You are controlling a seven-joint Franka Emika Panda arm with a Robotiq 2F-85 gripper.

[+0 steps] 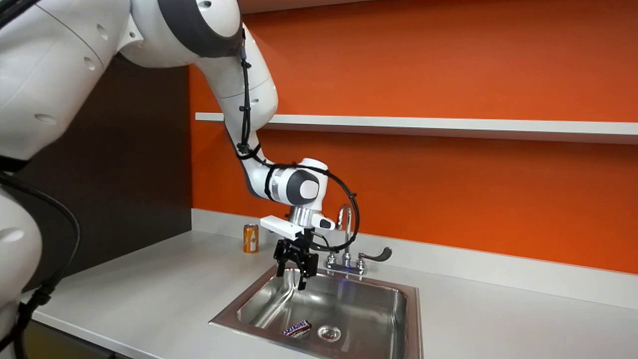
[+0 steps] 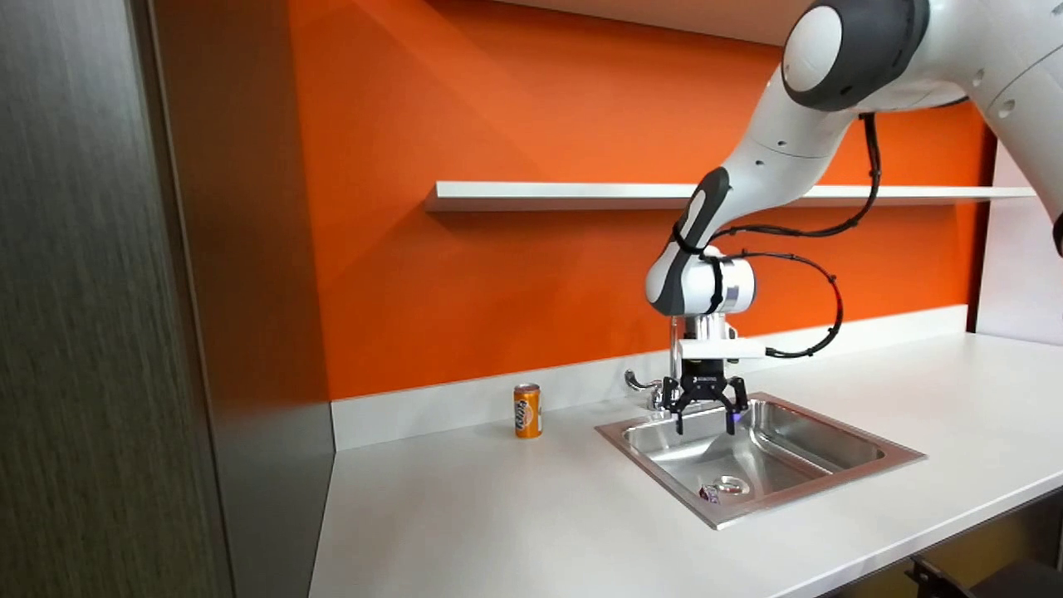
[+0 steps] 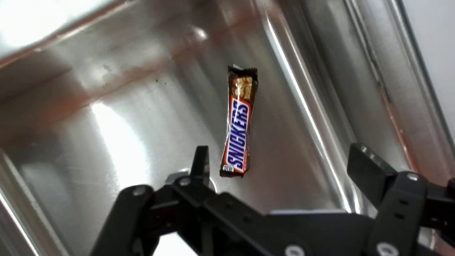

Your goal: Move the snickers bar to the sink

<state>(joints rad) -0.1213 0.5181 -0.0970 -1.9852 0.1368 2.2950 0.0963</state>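
So the snickers bar point(image 3: 238, 124) is lying flat on the floor of the sink point(image 1: 412, 309), just beside the drain point(image 1: 329, 333), and the tool point(image 2: 705, 427) hangs over the sink, well apart from the bar. Its two fingers point(image 3: 202, 161) are spread wide and it's got hold of nothing.

From the wrist view the bar is out beyond the fingertips, lined up with the gap between them but way nearer the finger on that view's left. In both exterior views the tool shows closer to the faucet point(image 1: 345, 268), with the bar nearer the front edge.

The worktop point(image 2: 465, 515) is pale and plain, with the sink dropped into it and a low pale backsplash point(image 1: 448, 262) along the back. An orange can point(image 2: 527, 412) stands upright near that, off to one side of the sink. Behind it all: bright orange wall point(image 1: 448, 199), long white shelf point(image 1: 423, 121), and a dark panel point(image 2: 241, 266) closing off one end.

The sink's shiny steel, rectangular, full of smeary reflections. The faucet is chrome with a curved spout. The bar's wrapped in dark brown, jagged at both ends, SNICKERS in blue on white. The arm point(image 2: 772, 166) is smooth, white and rounded, with a black cable point(image 1: 245, 122) strapped along it.
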